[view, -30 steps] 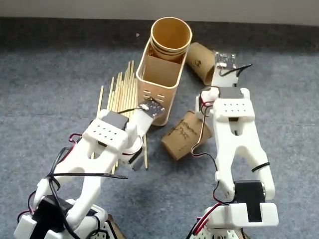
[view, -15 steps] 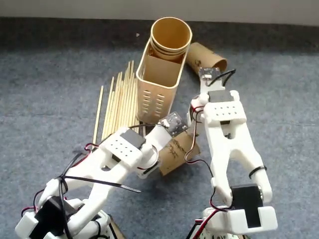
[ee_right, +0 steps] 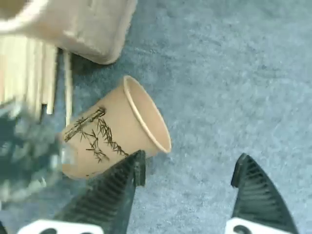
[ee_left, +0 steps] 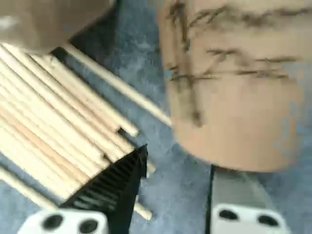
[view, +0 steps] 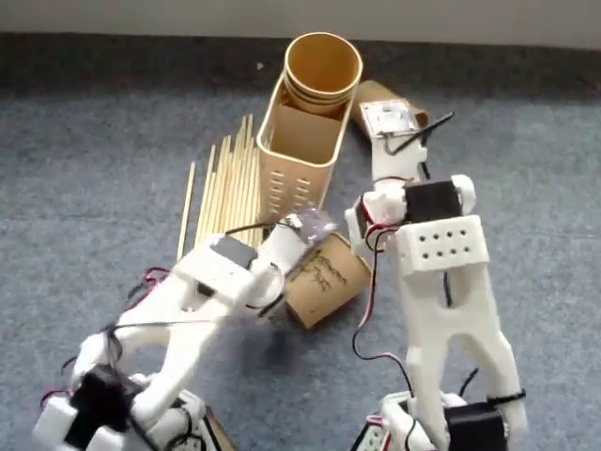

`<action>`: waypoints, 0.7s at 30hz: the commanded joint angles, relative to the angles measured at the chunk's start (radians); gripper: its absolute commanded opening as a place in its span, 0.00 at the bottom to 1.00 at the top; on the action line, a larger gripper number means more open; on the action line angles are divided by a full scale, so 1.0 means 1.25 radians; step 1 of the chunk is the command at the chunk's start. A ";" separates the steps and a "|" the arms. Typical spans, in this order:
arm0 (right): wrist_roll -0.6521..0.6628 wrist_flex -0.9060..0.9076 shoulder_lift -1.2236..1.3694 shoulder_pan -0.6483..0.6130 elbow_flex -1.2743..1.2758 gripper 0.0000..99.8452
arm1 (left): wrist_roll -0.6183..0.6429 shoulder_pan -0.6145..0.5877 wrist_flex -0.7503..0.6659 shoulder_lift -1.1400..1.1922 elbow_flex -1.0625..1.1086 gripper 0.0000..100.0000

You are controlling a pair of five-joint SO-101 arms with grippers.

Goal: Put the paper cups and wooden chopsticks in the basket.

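One printed paper cup (view: 324, 277) lay on its side at 6 o'clock from the basket (view: 291, 188), the left gripper (ee_left: 176, 161) just beside it with jaws spread, grasping nothing. The right gripper (ee_right: 190, 157) hung released as well, jaws wide over the carpet (ee_right: 219, 73). The wooden chopsticks (view: 223, 188) lay at 8 o'clock from the basket, stacked cups (view: 324, 66) stood inside it, and another cup (view: 371, 94) lay at 2 o'clock.

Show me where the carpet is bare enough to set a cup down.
Bare carpet lies left of the chopsticks and right of the right arm. It is crowded around the basket and the lying cup.
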 commanded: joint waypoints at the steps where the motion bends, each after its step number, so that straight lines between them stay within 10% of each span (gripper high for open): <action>1: 0.063 -0.030 -0.069 0.158 0.036 0.29 | -0.058 -0.060 -0.005 -0.041 -0.063 0.22; 10: 0.131 -0.175 -0.373 0.215 0.343 0.29 | -0.122 -0.080 0.187 -0.223 -0.190 0.22; 21: 0.101 -0.284 -0.451 0.211 0.554 0.29 | -0.052 -0.047 0.146 -0.435 -0.112 0.22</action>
